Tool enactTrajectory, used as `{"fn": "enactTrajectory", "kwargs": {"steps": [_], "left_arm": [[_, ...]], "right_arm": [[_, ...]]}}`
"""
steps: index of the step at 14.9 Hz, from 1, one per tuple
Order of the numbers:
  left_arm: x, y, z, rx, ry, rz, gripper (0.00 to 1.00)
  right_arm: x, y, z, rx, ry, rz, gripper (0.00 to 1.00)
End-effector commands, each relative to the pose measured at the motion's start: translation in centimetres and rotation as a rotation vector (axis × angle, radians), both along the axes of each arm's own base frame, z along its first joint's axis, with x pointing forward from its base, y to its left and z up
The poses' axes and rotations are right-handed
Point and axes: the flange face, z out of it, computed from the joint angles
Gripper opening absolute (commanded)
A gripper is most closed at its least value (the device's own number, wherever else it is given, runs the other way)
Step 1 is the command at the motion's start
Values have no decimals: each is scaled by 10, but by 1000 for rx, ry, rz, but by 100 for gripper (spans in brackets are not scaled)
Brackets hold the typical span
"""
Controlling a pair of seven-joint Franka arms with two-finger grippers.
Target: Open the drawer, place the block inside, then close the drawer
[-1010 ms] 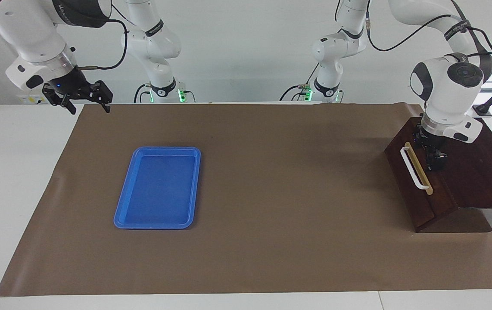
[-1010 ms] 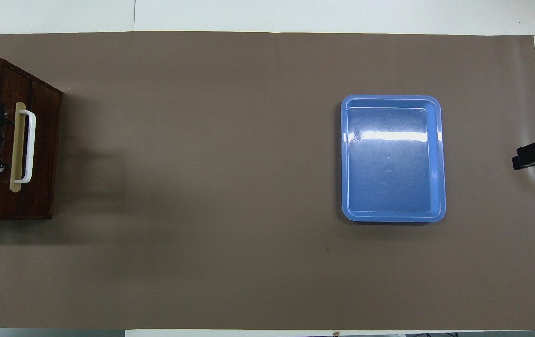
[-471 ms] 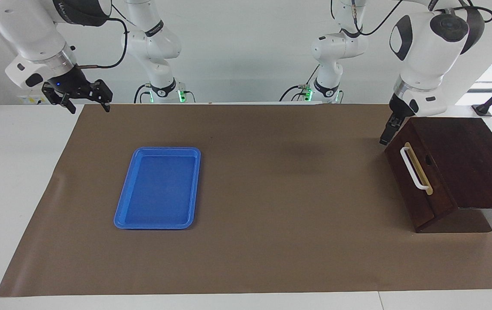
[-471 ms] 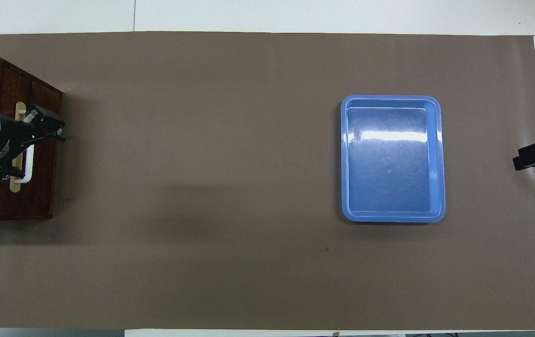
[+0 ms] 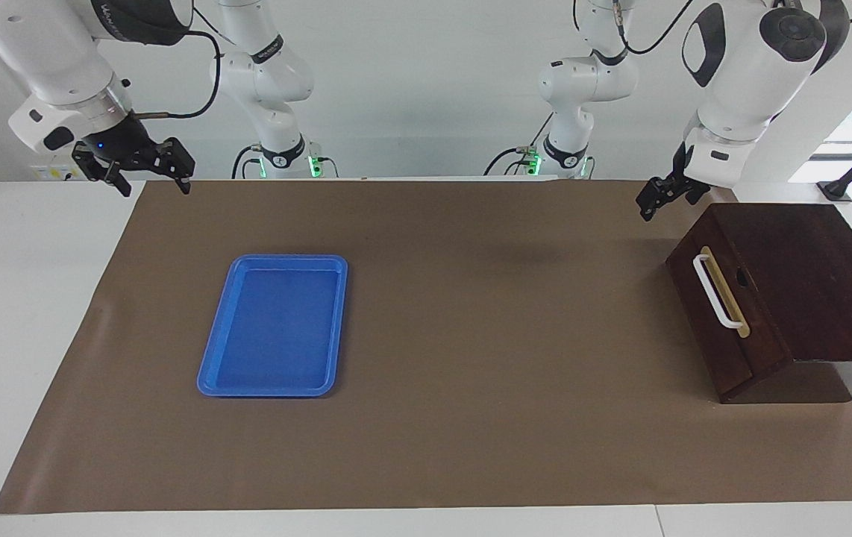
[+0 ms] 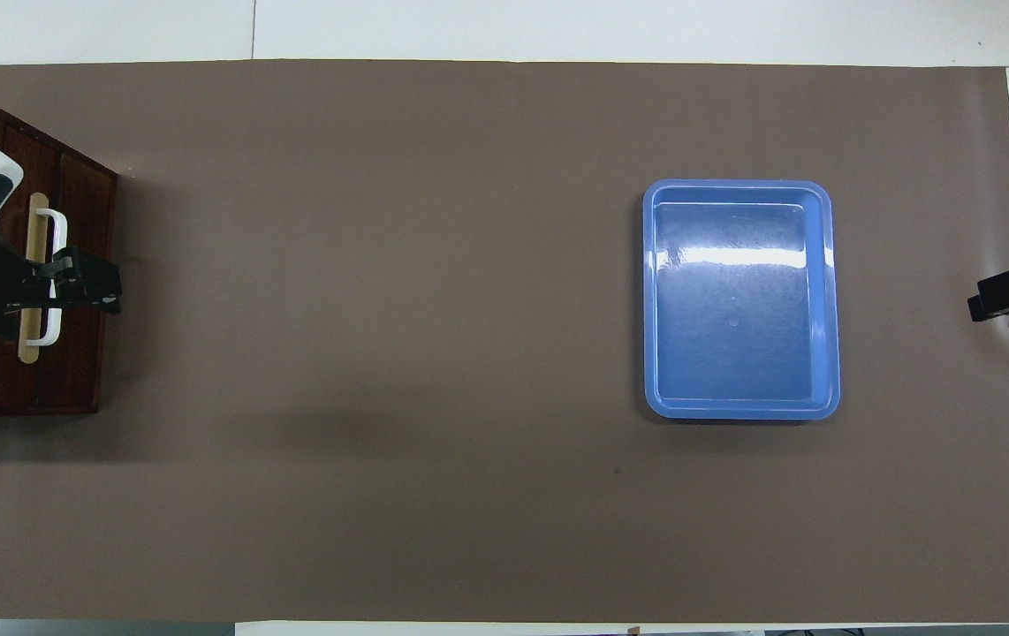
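Note:
The dark wooden drawer (image 5: 709, 328) sits flush in its box (image 5: 806, 276) at the left arm's end of the table, its white bar handle (image 5: 717, 292) on a brass strip. In the overhead view the drawer (image 6: 80, 353) and handle (image 6: 54, 230) show too. My left gripper (image 5: 657, 200) hangs in the air beside the box's corner nearest the robots, touching nothing. From overhead my left gripper (image 6: 102, 287) covers the drawer's front. My right gripper (image 5: 151, 179) is open and empty, waiting at the right arm's end. The yellow block is out of view.
An empty blue plastic tray (image 5: 273, 328) lies on the brown mat (image 5: 471, 335) toward the right arm's end; it also shows in the overhead view (image 6: 739, 300). Only the right gripper's tip (image 6: 1004, 296) shows there.
My left gripper has lifted off the top of the drawer box and swung up and away, clear of the box. The drawer, the tray and the right arm have not moved.

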Motion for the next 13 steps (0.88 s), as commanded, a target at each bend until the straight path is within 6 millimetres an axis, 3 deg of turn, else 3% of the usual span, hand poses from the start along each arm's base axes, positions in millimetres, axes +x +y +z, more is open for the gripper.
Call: {"fn": "enactTrajectory", "kwargs": {"steps": [1,13], "left_arm": [[15,-9,-5,-22,49,-62,100],[8,-4,13,-29,36,-112,100]], "right_arm": [[-3,-1,3,-5,-2,-21,100],[-2,1,4,1,-7,-17,100]]}}
